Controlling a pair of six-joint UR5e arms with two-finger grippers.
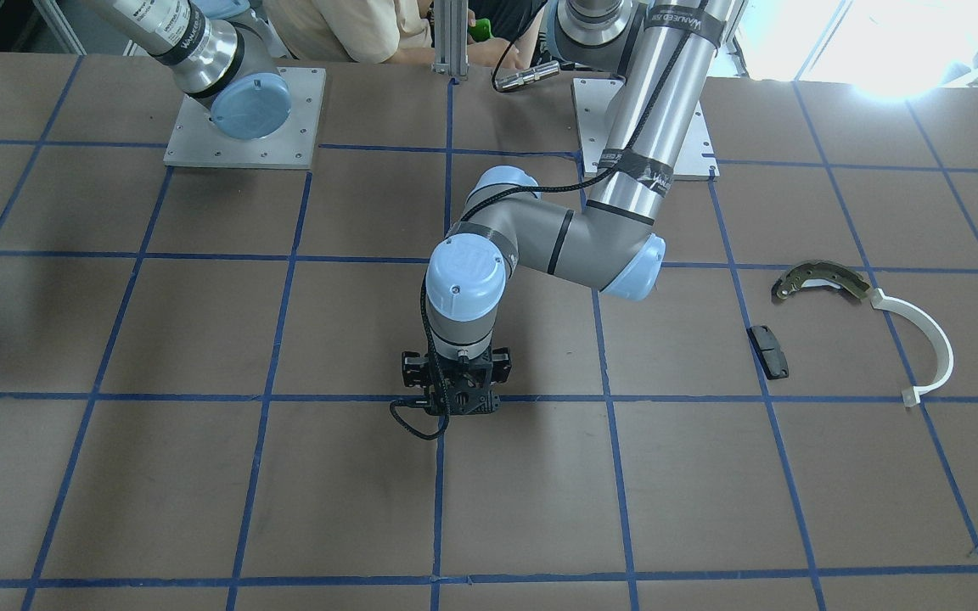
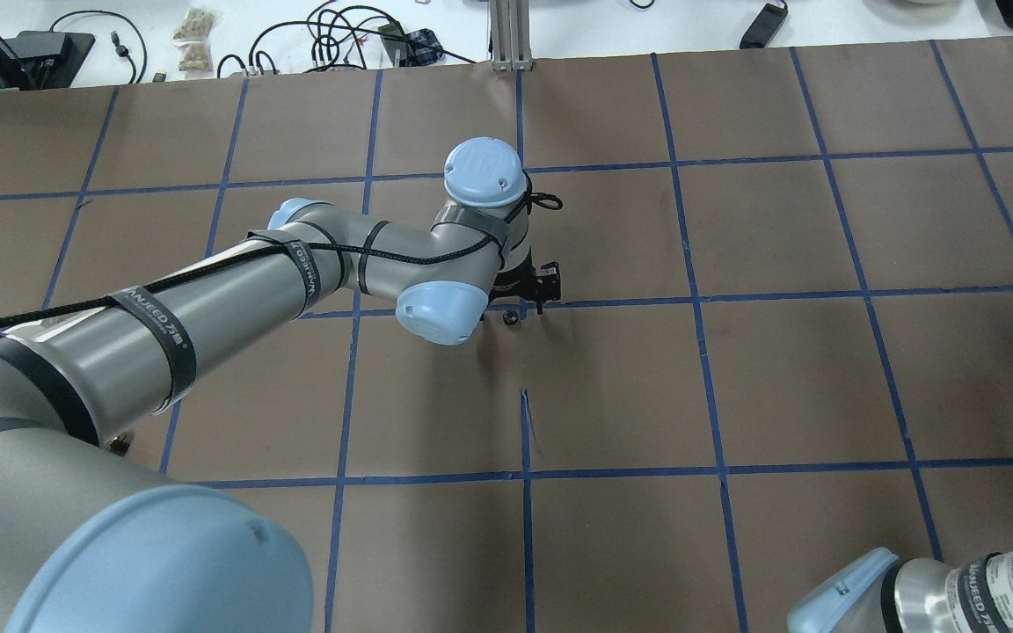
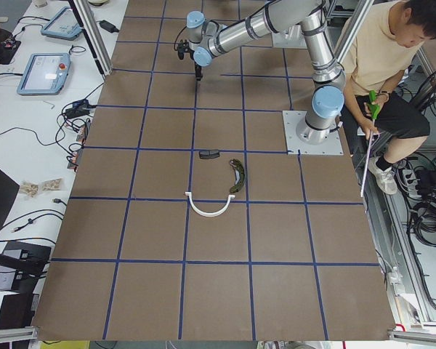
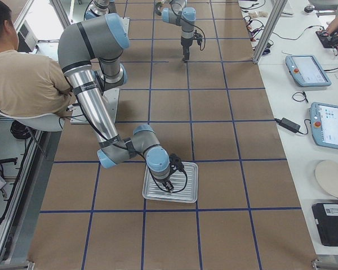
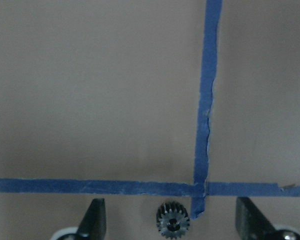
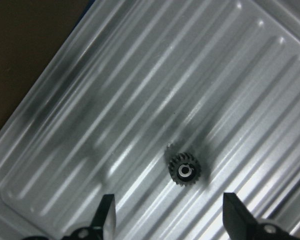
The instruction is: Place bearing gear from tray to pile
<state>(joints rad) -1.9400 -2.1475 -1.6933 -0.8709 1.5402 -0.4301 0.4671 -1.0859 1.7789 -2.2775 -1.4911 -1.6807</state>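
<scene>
A tiny black toothed bearing gear (image 6: 185,170) lies on the ridged silver tray (image 6: 115,100). My right gripper (image 6: 169,197) is open just above it, with the gear a little beyond the gap between the fingers. The tray (image 4: 186,191) sits at the table's right end. My left gripper (image 5: 169,202) is open over a second small gear (image 5: 173,223) that lies on the table by a tape crossing (image 2: 512,315). The pile is far from both: a brass-grey shoe (image 1: 820,280), a white arc (image 1: 930,344) and a flat black pad (image 1: 769,350).
The brown table carries a grid of blue tape (image 1: 608,475). A seated person (image 3: 385,58) holds a green-tipped stick beside the robot's bases. Tablets and cables (image 4: 310,70) lie on the white bench beyond the table's far edge.
</scene>
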